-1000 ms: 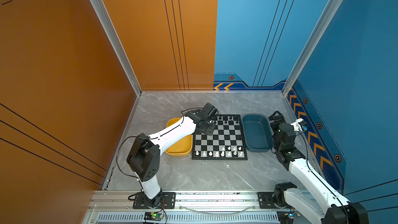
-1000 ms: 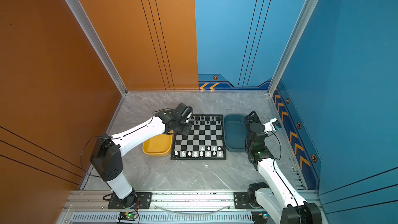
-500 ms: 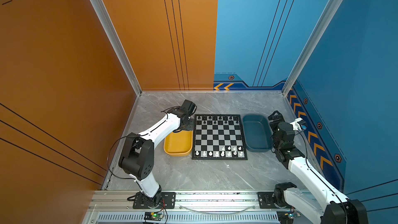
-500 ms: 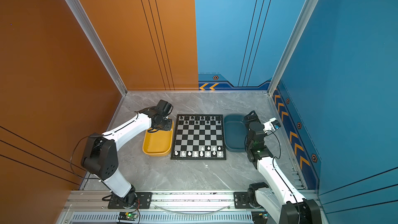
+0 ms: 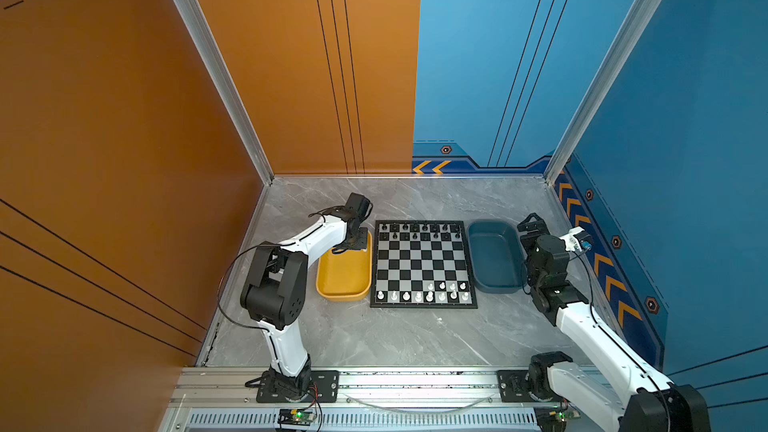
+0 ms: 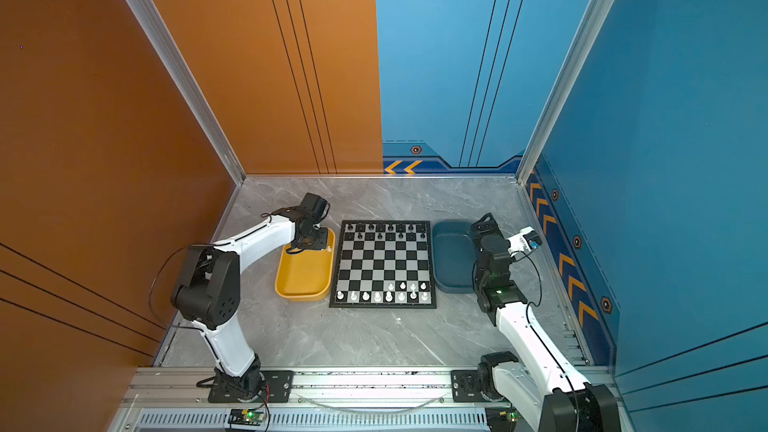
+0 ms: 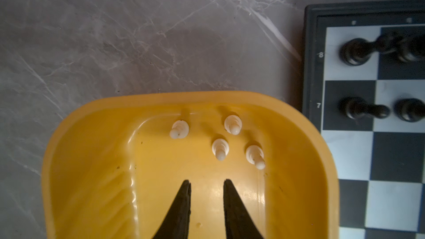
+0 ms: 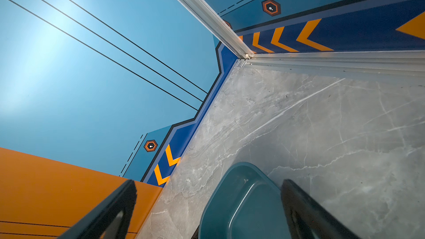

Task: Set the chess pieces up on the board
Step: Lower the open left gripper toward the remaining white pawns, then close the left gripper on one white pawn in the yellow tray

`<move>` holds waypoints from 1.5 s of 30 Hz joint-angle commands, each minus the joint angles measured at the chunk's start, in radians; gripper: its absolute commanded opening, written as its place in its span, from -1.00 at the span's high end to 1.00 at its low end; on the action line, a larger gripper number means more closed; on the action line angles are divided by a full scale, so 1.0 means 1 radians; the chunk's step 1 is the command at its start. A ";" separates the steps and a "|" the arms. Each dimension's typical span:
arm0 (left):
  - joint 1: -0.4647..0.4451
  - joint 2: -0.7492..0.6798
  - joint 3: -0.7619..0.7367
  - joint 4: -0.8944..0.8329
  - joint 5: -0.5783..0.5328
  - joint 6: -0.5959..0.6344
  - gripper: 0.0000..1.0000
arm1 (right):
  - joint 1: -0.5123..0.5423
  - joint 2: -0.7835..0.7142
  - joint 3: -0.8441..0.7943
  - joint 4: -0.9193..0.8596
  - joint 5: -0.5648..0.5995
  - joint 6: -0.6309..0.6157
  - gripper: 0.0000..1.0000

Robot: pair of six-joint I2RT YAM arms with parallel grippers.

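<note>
The board (image 5: 422, 261) (image 6: 384, 261) lies mid-table. Black chess pieces (image 5: 424, 231) fill its two far rows. White ones (image 5: 419, 296) line the near row, with four more in front at the right. Several white pawns (image 7: 220, 148) stand in the far end of the yellow tray (image 7: 92, 157) (image 5: 343, 280). My left gripper (image 7: 206, 181) (image 5: 353, 245) hangs over that end, just short of the pawns. Its jaws are a little apart with nothing between them. My right gripper (image 8: 208, 181) (image 5: 530, 226) is wide open and empty, above the far right edge of the blue tray.
The dark blue tray (image 5: 494, 259) (image 8: 241, 203) sits right of the board and looks empty. The board's far left corner with black pieces (image 7: 355, 51) lies close beside the yellow tray. Walls enclose the table on the left, back and right.
My left arm has swung left from over the board's far left corner to the far end of the yellow tray. The right arm has not moved.
</note>
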State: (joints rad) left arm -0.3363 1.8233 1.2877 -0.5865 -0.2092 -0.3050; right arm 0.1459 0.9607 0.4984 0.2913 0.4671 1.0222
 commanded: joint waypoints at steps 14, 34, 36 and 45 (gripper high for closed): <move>0.017 0.069 0.021 0.065 0.042 -0.017 0.45 | 0.003 0.024 0.028 0.005 -0.004 0.004 -0.99; 0.017 0.109 0.035 0.065 0.060 -0.014 0.73 | 0.002 0.026 0.031 0.003 -0.005 0.004 -0.99; 0.017 0.110 0.035 0.064 0.065 -0.014 0.79 | 0.002 0.026 0.030 0.003 -0.005 0.004 -0.99; 0.006 0.073 0.029 0.052 0.076 -0.010 1.00 | 0.002 0.026 0.030 0.002 -0.007 0.006 -0.99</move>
State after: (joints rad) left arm -0.3275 1.9133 1.3018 -0.5182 -0.1577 -0.3145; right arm 0.1459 0.9821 0.5030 0.2913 0.4671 1.0222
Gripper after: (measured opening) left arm 0.093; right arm 0.997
